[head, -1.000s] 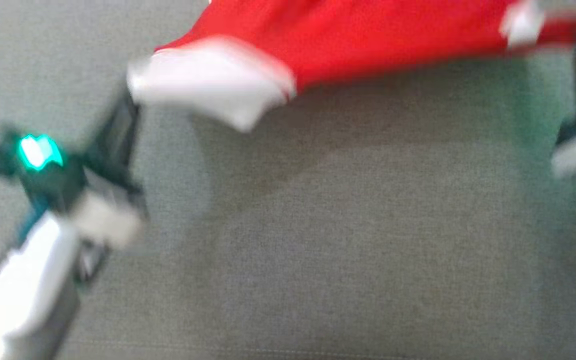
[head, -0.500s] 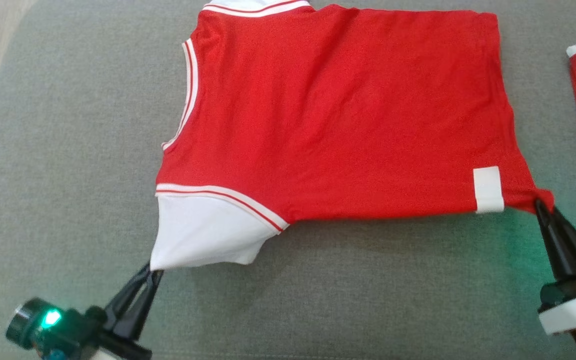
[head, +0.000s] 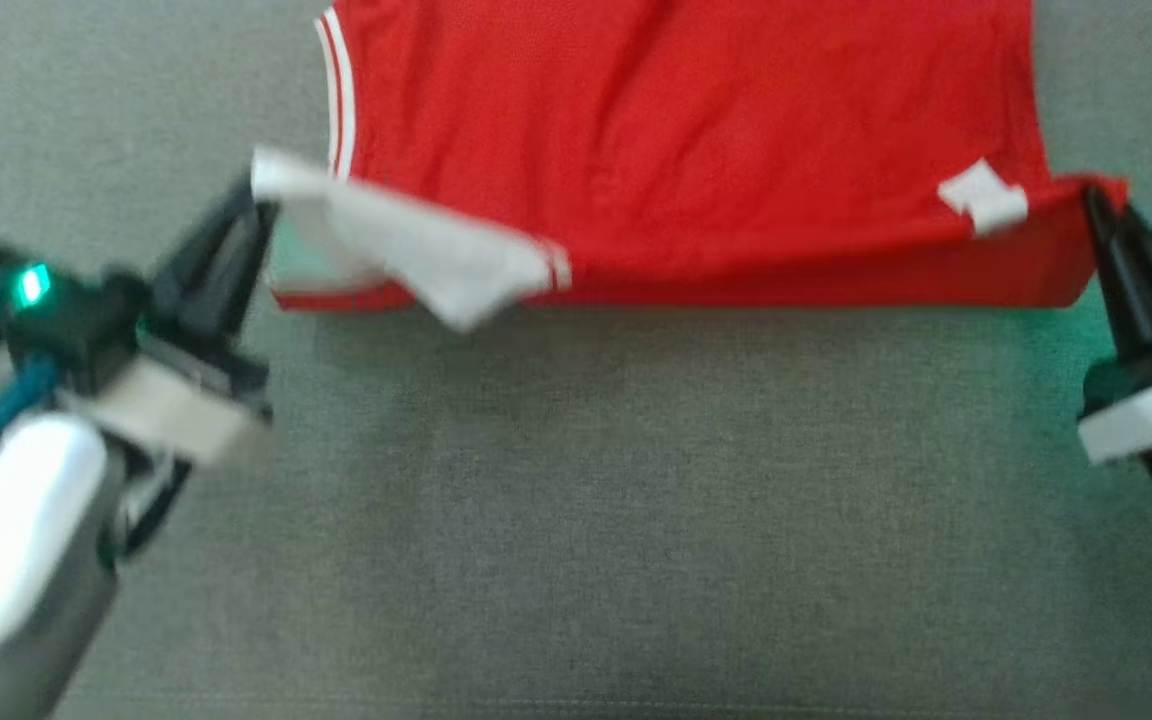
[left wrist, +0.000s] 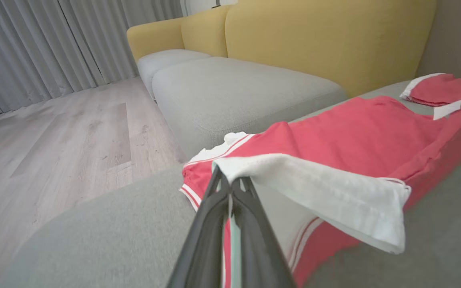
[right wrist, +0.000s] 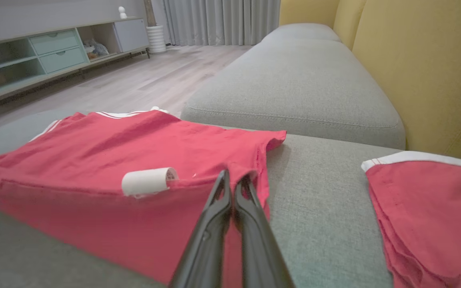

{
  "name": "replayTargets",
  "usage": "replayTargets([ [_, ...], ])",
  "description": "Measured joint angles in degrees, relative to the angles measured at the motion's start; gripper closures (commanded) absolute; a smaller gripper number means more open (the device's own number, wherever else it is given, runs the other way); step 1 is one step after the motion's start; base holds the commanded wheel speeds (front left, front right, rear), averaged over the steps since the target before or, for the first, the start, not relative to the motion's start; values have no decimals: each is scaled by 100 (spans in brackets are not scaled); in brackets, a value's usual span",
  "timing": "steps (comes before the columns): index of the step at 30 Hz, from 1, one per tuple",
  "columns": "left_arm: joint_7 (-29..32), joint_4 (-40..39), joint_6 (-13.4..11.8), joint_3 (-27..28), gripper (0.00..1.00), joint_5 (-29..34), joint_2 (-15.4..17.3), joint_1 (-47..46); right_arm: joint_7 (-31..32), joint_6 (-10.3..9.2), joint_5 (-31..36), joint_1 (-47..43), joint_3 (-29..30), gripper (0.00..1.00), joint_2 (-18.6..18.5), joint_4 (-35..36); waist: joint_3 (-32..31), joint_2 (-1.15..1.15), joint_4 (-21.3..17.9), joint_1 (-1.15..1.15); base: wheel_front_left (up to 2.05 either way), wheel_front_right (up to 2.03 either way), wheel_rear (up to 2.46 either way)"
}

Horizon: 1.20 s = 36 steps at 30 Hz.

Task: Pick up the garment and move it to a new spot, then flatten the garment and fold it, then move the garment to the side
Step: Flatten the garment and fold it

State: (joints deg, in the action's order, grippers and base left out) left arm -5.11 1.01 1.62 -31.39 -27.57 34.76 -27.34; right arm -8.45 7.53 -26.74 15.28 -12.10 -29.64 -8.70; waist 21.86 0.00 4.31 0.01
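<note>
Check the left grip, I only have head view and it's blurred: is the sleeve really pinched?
Observer: Yes. In the left wrist view the left jaws are shut on the white sleeve at its edge, held up off the cushion.
Operator: Right side?
Observer: The right wrist view has the right jaws shut on the red shirt at its hem corner, beside a curled white tag.
Operator: Red thing at my right edge?
Observer: A second red garment, white-trimmed, apparently folded in layers, apart from the shirt.

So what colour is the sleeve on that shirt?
White: the sleeve shows best in the left wrist view.
</note>
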Motion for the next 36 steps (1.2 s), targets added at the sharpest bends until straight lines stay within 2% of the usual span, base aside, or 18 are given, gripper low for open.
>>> replayTargets([
  [8,-52,1233,321,-41,100,143,-390,-1472,-68,0,-66,993,-408,100,-77,-709,406,0,-83,1,0,0,0],
  [9,-73,1401,346,-34,100,133,-452,-1565,-107,0,-109,1059,-447,82,-63,-792,435,0,-97,0,0,0,0],
  [10,-110,1566,346,-30,38,113,-515,-1630,-157,0,-145,1130,-498,0,-36,-882,460,0,-115,0,0,0,0],
  [11,-130,1697,348,-44,0,114,-565,-1667,-209,0,-160,1182,-541,0,-4,-968,479,0,-134,0,0,0,0],
  [16,-333,2142,182,-46,0,111,-779,-1635,-490,0,-174,1288,-584,0,207,-1307,474,0,-176,-1,0,0,0],
  [19,-346,2262,82,-29,0,-91,-913,-1342,-569,0,-142,1281,-532,0,360,-1386,413,0,-184,-1,0,0,0],
  [21,-133,2356,-12,-49,0,-350,-1076,-853,-577,0,-142,1210,-435,0,443,-1401,382,0,-178,-2,0,0,0],
  [24,110,2485,-166,-54,0,-498,-1133,-506,-577,0,-86,1126,-298,0,543,-1382,389,0,-187,-2,0,0,0],
  [31,560,2558,-271,-7,0,-734,-1135,-458,-577,0,11,972,-211,0,756,-1317,438,0,-253,-2,0,0,0],
  [34,773,2558,-189,-5,0,-935,-1135,-501,-577,0,10,973,-215,0,777,-1365,430,0,-272,-2,0,0,0],
  [35,773,2558,-189,-5,9,-935,-1135,-501,-577,0,10,973,-215,0,777,-1365,430,0,-272,-2,0,0,0],
  [36,853,2543,-93,0,59,-1032,-1136,-507,-577,0,10,973,-215,0,782,-1415,416,0,-273,-2,0,0,0],
])
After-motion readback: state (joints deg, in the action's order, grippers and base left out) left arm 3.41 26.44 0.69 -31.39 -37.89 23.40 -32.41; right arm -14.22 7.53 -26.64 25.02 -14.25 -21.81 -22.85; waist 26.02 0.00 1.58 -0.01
